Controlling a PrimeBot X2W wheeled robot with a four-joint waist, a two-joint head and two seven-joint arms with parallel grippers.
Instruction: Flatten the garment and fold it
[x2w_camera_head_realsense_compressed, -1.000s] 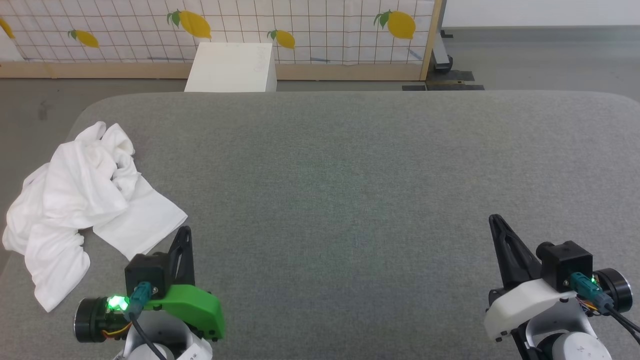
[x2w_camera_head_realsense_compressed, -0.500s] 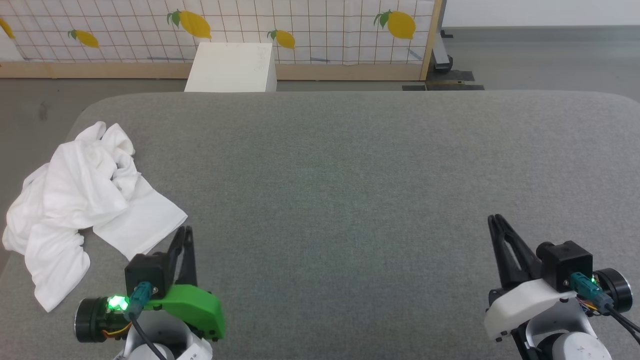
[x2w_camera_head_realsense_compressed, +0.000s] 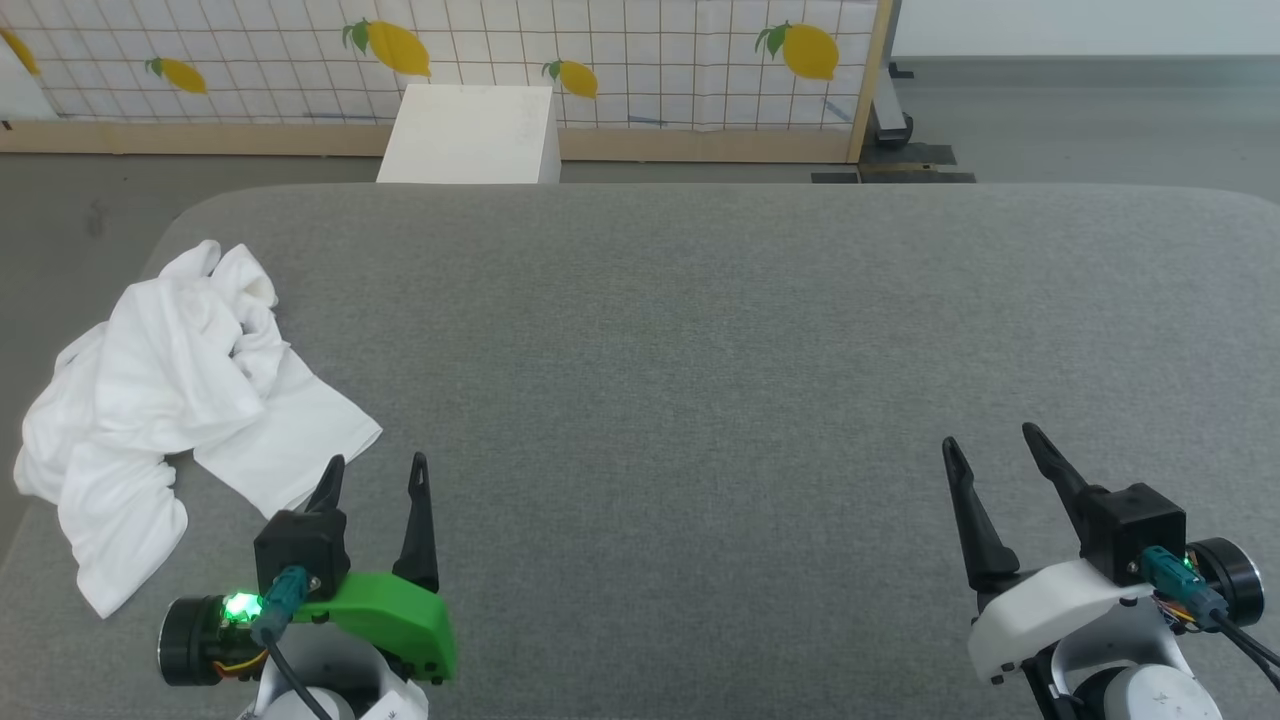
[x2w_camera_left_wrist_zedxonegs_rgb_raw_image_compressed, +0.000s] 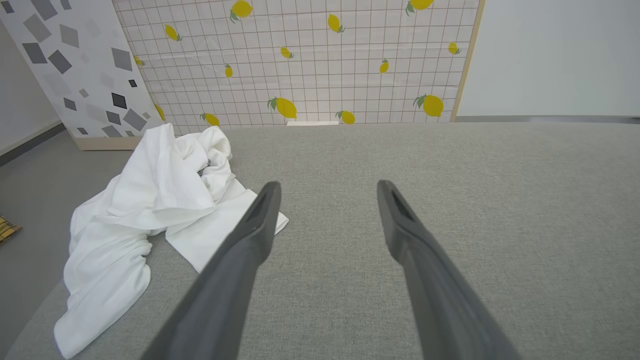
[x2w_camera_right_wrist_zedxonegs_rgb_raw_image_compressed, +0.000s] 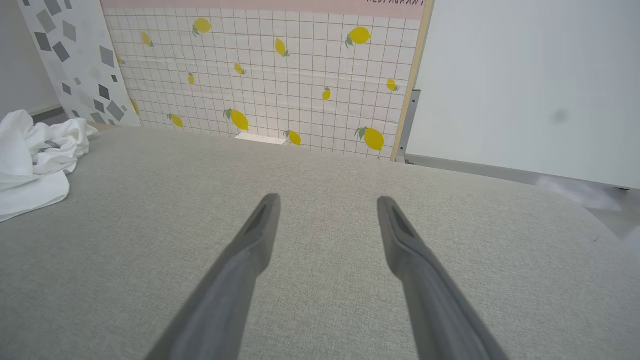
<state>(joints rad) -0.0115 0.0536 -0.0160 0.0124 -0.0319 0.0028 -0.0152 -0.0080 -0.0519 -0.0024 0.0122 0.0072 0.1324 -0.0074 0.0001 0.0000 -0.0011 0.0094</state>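
Garment (x2w_camera_head_realsense_compressed: 170, 400) is a thin, soft white tee-type thing, bunched in a crumpled heap at the left end of the table (x2w_camera_head_realsense_compressed: 700, 330). There are lots of rounded folds, w/ one flatter flap sticking out toward the left gripper (x2w_camera_head_realsense_compressed: 377, 460). In the left wrist view there's a tiny bit of dark zigzag stitching (x2w_camera_left_wrist_zedxonegs_rgb_raw_image_compressed: 202, 170) down in the creases. Tabletop is covered in grey woven fabric w/ a fine grainy texture and rounded corners.

Left claw has a glossy green plastic shell and its two long, dark, tapered fingers are spread wide w/ nothing between them. The nearer fingertip looks close to the flap edge from above, but it's well up in the air and not touching. Right gripper (x2w_camera_head_realsense_compressed: 989, 436) has a white shell and the same pointy fingers, also spread wide and holding nothing. It sits over bare fabric, well apart from the shirt.

Behind the table is a rigid white box (x2w_camera_head_realsense_compressed: 470, 135) w/ plain faces. Past that is a white grid-pattern panel (x2w_camera_head_realsense_compressed: 650, 60) w/ yellow lemons and a wood frame, plus another panel (x2w_camera_left_wrist_zedxonegs_rgb_raw_image_compressed: 75, 65) w/ grey angular shapes.

Only writing I can find is a cut-off word (x2w_camera_right_wrist_zedxonegs_rgb_raw_image_compressed: 395, 1) at the top of the right wrist view. Looks like "RESTAURANT", not 100% sure.
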